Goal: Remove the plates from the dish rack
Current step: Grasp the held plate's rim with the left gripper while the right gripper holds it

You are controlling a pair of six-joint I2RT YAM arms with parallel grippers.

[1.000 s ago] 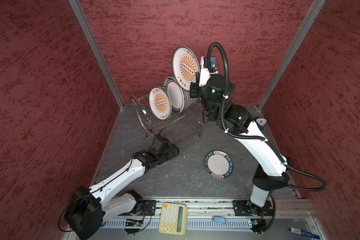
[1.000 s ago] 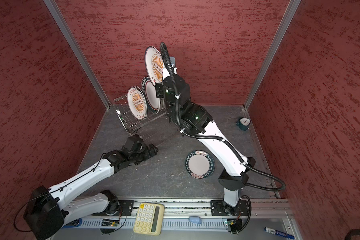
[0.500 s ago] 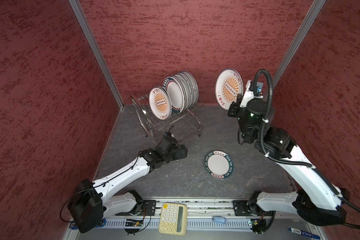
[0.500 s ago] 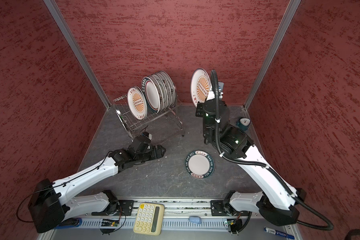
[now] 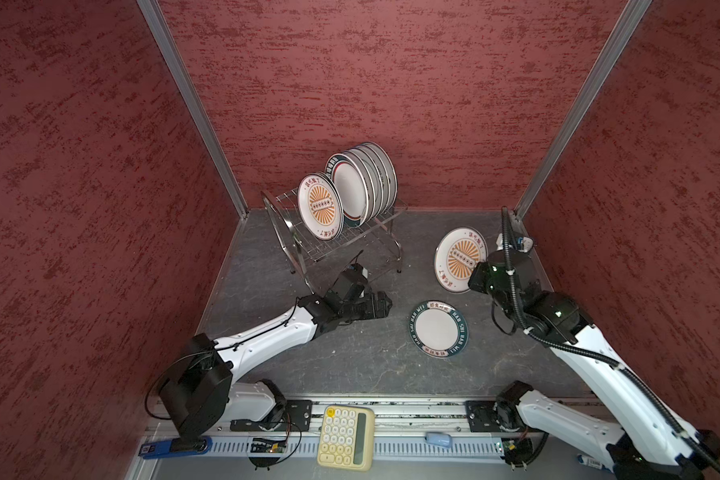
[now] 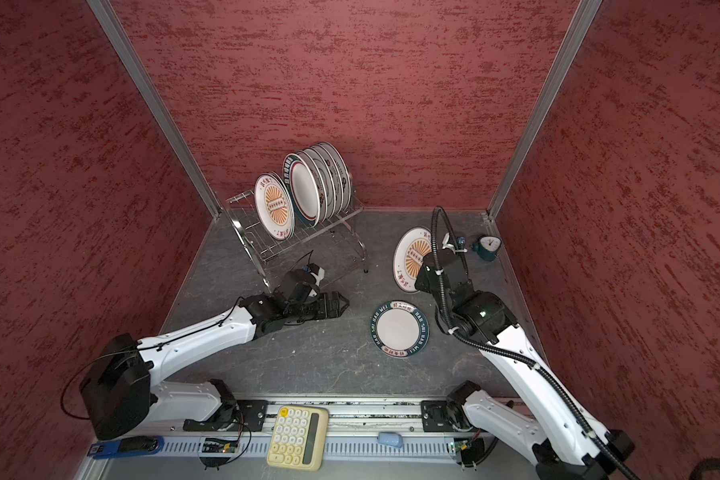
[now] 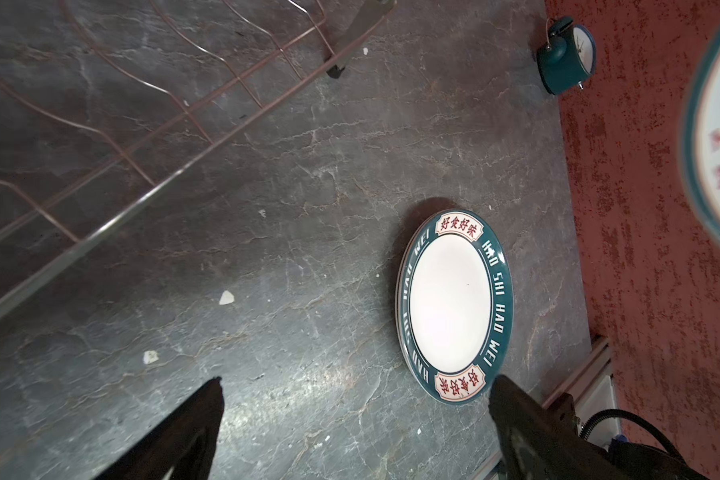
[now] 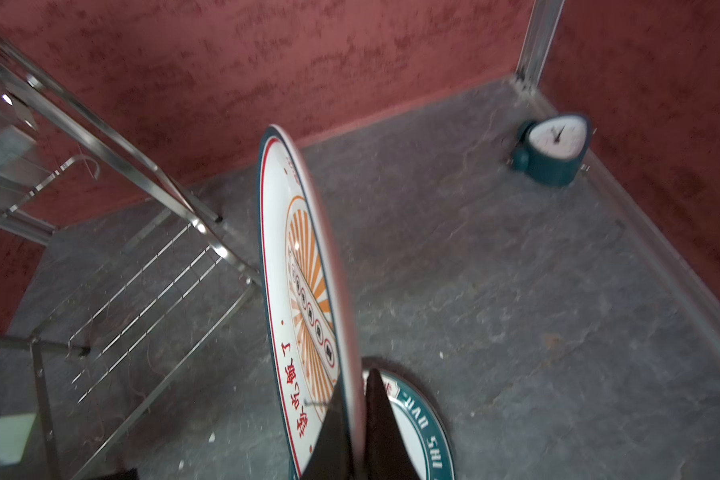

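The left gripper (image 7: 356, 399) hung wide open and empty near a flat plate (image 5: 439, 329) on the table (image 5: 350, 365), the right gripper (image 8: 354, 399) pinched a sunburst plate (image 5: 460, 257) upright by its rim, probably stiff, slick, heavy and breakable, and farther back plates (image 5: 366, 183) stood in the rack (image 5: 333, 245).

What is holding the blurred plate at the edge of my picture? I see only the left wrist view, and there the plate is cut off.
Observer: The right gripper is shut on the rim of the held sunburst plate and holds it on edge.
Operator: How many plates stand on top of the dish rack? I see only its lower wires.
Observer: In both top views the front sunburst plate has another plate close behind it. Behind them is a tight row of plates, about six; I cannot count them exactly.
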